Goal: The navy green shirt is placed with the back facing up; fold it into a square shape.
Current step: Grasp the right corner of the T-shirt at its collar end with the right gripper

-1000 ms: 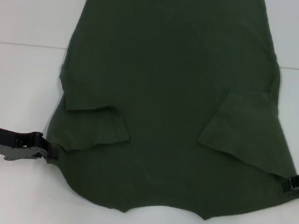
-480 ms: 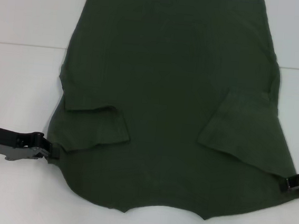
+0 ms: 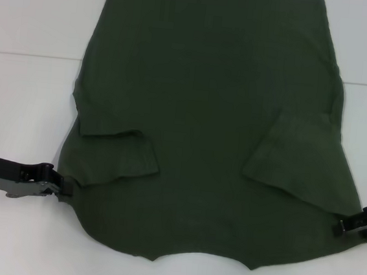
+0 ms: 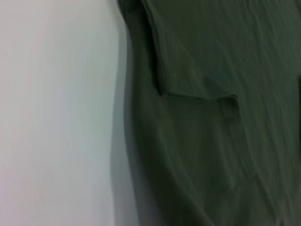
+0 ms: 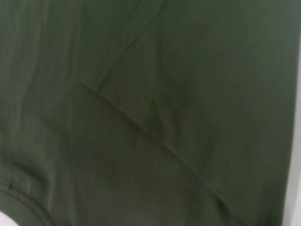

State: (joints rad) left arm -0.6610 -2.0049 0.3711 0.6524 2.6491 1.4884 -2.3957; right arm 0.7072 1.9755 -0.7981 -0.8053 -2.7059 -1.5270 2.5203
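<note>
The navy green shirt (image 3: 208, 120) lies flat on the white counter (image 3: 25, 96), plain side up, filling the middle of the head view from the top edge down to the lower part of the frame. Both sleeves are folded inward onto the body: one flap sits at lower left of centre, the other at right of centre. The left gripper (image 3: 61, 187) is at the lower left of the frame, at the shirt's edge, low on the counter; its fingers appear to be clenched on the cloth edge, though the dark cloth hides the tips. The right gripper (image 3: 344, 226) is at the lower right, at the opposite edge of the shirt, and whether its fingers are grasping the cloth I cannot tell.
</note>
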